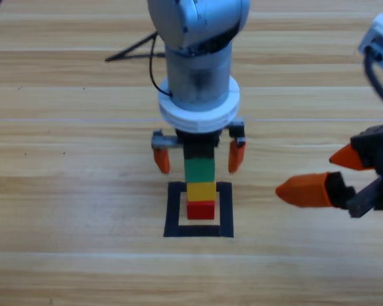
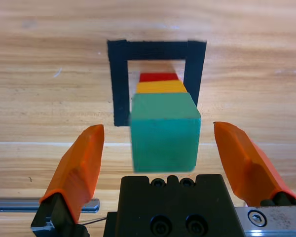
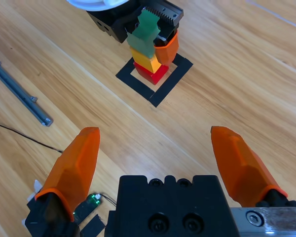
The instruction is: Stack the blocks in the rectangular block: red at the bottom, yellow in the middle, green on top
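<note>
Red cube (image 1: 200, 210), yellow cube (image 1: 201, 190), teal-green cube (image 1: 199, 169), black tape outline (image 1: 173, 210).

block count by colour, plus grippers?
red block: 1
yellow block: 1
green block: 1
grippers: 2, left gripper, right gripper
total: 5

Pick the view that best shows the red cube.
High view: the red cube shows its front face inside the tape outline. Right wrist view shows it small and distant; left wrist view shows only a sliver behind yellow.
</note>
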Motion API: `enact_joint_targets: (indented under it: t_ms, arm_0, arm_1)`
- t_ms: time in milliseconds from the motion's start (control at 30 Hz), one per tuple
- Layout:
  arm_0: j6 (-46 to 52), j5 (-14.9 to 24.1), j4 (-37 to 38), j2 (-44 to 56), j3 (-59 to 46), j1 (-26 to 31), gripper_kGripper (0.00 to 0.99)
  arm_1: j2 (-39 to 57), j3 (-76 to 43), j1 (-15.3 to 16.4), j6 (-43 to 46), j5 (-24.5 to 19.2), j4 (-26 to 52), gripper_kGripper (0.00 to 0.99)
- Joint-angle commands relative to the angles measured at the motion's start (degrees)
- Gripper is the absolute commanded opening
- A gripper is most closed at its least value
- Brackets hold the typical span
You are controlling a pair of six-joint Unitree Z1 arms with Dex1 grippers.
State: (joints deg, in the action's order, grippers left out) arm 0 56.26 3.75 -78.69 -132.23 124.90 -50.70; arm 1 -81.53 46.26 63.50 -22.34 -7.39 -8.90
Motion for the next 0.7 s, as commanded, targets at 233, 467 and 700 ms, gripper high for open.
enact_joint_targets:
  t_ms: [233,467,700]
  arm_0:
    - [7.5,22.0,1.5,32.5,-14.4,-12.5,0.980]
    - [1.8,30.4,25.1,54.8,-51.4,-19.8,0.990]
    - [-10.1,29.8,46.3,74.5,-80.8,-18.5,0.990]
  arm_1:
    - [2.7,-1.6,-1.4,1.2,-0.3,-0.3,0.988]
    - [1.5,-1.5,-1.4,1.4,0.7,-0.3,0.988]
    - [0.8,-1.6,-1.4,1.8,0.7,-0.3,0.988]
